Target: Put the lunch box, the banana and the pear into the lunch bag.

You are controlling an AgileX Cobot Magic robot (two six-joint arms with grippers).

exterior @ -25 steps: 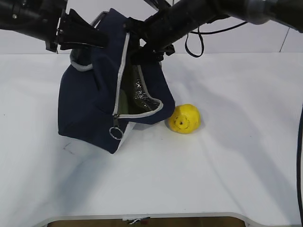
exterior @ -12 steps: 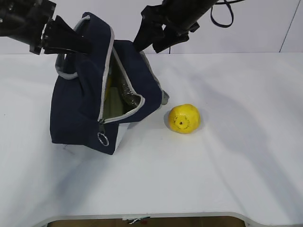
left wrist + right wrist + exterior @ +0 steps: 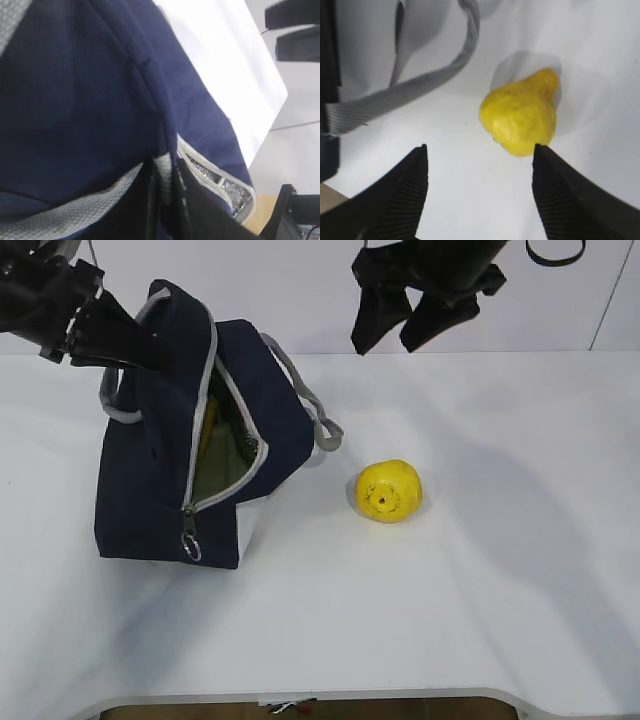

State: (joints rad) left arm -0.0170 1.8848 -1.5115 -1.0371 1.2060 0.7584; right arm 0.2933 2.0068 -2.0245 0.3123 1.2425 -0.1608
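Observation:
The navy lunch bag [image 3: 150, 480] stands at the left with its zipper open. A yellow strip of the banana [image 3: 207, 435] and a sage-green surface, seemingly the lunch box [image 3: 225, 482], show inside the opening. My left gripper [image 3: 133, 340] is shut on the bag's grey webbing handle [image 3: 163, 177] at the top of the bag [image 3: 95, 90]. The pear [image 3: 390, 490] lies on the table right of the bag. My right gripper [image 3: 402, 328] is open and empty, high above the table behind the pear. In the right wrist view the pear [image 3: 520, 117] lies just beyond the open gripper [image 3: 480, 150].
The bag's other grey handle [image 3: 315, 415] hangs toward the pear and shows in the right wrist view [image 3: 415, 87]. A metal ring pull [image 3: 190, 548] hangs at the bag's lower front. The white table [image 3: 480, 590] stretches right and forward; its front edge [image 3: 300, 698] is near.
My right gripper has come out of the bag and risen to the right, open. My left gripper has drawn the bag leftward by its handle, and the bag's opening has narrowed.

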